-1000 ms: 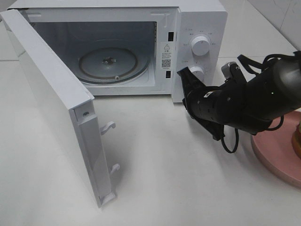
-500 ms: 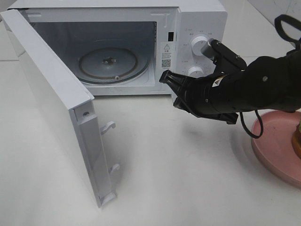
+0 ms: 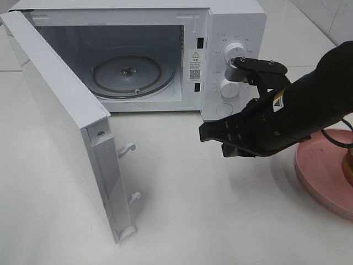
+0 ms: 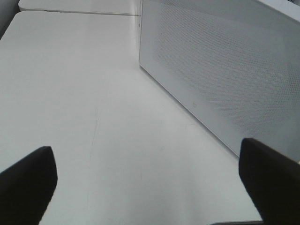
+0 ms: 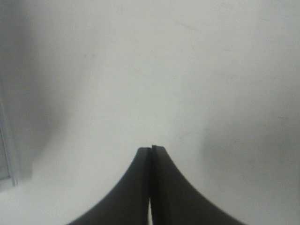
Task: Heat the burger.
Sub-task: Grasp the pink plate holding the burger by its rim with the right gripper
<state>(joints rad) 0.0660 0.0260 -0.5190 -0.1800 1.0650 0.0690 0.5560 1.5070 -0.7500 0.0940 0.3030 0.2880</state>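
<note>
– Exterior high view first: the microwave (image 3: 234, 27) has its door (image 3: 60, 110) swung wide and the glass turntable (image 3: 127, 74) is bare. So which step do you think is in hand?

– I judge it is fetching the burger (image 3: 349, 165). Only a thin golden-brown sliver of it shows, at the right border of the view, on the pink plate (image 3: 311, 182).

– And the right gripper (image 3: 203, 132)?

– It hangs over the table (image 3: 182, 221) in front of the control panel and points away from the plate. In the right wrist view the right gripper (image 5: 151, 149) has both jaws pressed together, and they hold nothing. The burger lies well apart from the jaws, behind them, on the far side of the dark arm.

– How to do it well, then?

– I would turn the wrist toward the plate and open the jaws wider than the bun before coming down. The grip should be low on the sides and gentle, because the layers will probably slide or squash under a hard squeeze.

– What about the left gripper (image 4: 147, 150)?

– Its jaws are spread fully and empty, above bare table near the outer face of the door. It is far from the burger, so I think it only has to keep out of the way.
</note>
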